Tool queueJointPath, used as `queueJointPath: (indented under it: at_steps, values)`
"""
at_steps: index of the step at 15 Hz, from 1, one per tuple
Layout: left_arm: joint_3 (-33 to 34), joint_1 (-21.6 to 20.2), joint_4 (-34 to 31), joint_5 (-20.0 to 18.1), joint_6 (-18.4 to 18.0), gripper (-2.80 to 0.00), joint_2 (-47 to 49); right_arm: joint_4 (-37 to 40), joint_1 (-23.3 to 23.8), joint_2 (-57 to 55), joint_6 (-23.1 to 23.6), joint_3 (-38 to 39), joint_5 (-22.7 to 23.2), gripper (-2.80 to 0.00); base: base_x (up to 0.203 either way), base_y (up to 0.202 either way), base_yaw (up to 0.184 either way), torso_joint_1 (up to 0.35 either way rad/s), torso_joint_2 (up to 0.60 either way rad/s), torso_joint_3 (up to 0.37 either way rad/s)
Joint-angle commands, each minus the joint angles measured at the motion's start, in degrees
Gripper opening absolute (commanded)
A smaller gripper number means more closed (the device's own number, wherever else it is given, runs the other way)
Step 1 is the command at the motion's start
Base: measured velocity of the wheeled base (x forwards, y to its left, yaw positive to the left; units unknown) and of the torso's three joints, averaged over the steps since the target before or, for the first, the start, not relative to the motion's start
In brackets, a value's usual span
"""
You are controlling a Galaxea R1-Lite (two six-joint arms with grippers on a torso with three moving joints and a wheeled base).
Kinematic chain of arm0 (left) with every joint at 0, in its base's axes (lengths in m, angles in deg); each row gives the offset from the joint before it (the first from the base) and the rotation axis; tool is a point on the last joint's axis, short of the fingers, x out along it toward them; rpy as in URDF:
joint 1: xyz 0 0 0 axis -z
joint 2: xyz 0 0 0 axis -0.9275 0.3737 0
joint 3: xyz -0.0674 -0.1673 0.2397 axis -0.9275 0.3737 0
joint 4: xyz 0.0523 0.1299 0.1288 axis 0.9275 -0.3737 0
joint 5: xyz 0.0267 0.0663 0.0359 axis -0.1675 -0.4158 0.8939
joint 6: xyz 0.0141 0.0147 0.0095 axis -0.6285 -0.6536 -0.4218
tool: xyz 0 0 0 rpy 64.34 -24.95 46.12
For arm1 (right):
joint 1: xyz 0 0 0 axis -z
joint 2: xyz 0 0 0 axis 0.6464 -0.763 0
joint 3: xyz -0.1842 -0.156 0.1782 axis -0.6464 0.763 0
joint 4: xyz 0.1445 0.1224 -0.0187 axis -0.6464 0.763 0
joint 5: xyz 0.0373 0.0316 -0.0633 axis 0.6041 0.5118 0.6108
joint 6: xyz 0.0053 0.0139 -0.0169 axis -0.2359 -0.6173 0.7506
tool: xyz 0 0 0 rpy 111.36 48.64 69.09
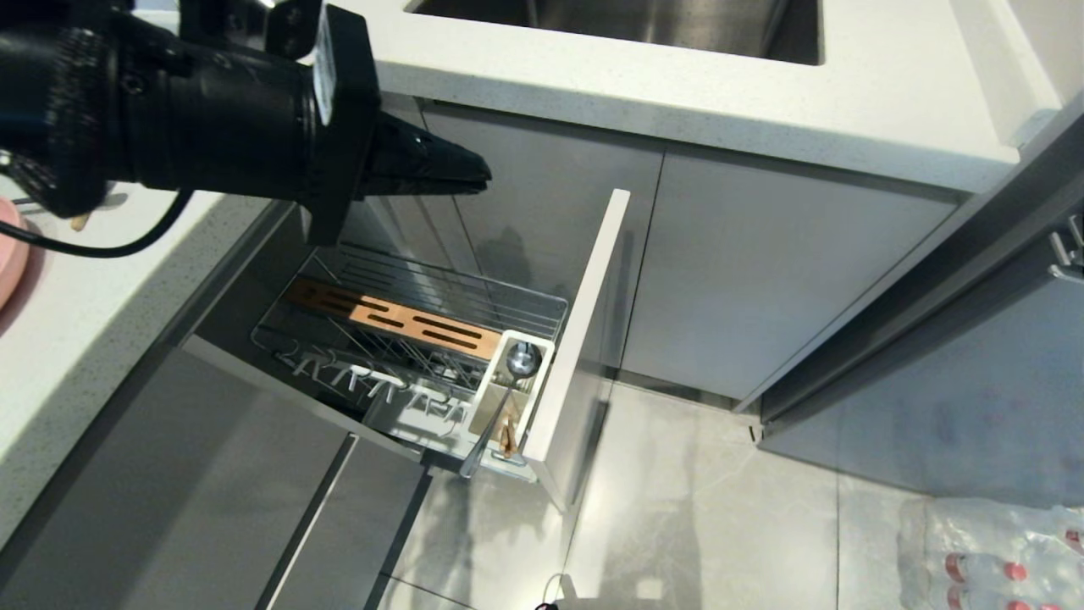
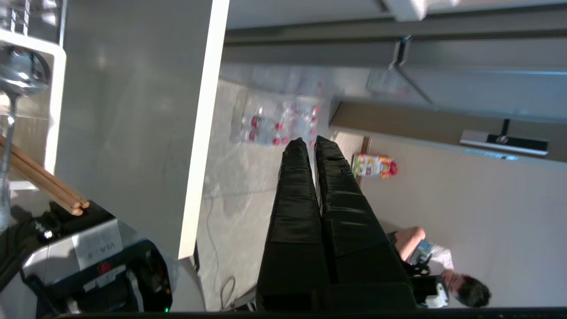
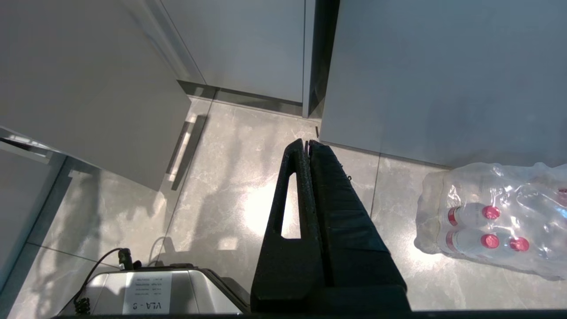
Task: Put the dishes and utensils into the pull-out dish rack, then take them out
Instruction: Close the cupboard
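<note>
Overhead, the head view shows the left end effector (image 1: pixel 483 176) raised above the pull-out dish rack (image 1: pixel 584 339), its fingers pressed together and carrying nothing. The rack stands pulled out from under the table (image 1: pixel 76 322); the spoon (image 1: pixel 508 381) and chopsticks (image 1: pixel 506 436) sit in its white cutlery holder (image 1: pixel 542 352), beside the wooden slotted insert (image 1: pixel 394 320), and a pink plate (image 1: pixel 8 263) edge rests on the table at far left. From the left wrist view, the closed fingers (image 2: pixel 292 186) point past the rack's front panel (image 2: pixel 133 110) toward a pack of water bottles (image 2: pixel 274 128) on the floor, with a seated person (image 2: pixel 438 270) beyond. From the right wrist view, the right end effector (image 3: pixel 307 142) hangs empty above the floor tiles, tips together, near the bottle pack (image 3: pixel 491 221).
</note>
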Motion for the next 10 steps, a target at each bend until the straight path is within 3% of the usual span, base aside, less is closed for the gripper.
queueJointPath:
  at_steps: [1,6,10]
  values:
    - [-0.2,1.5,-0.2,0.1,0.2,-2.80,3.9,0.0,-0.1,0.0,0.0,0.0,0.0,-2.80,0.000,0.000,0.000,0.000,0.00,0.000]
    - [-0.7,8.1,-5.7,0.7,-2.5,-2.80,10.2,0.0,0.0,0.0,0.0,0.0,0.0,-2.80,0.000,0.000,0.000,0.000,0.00,0.000]
    - [-0.6,10.5,-6.3,5.4,-2.9,-2.80,14.7,0.0,0.0,-0.1,0.0,0.0,0.0,-2.80,0.000,0.000,0.000,0.000,0.00,0.000]
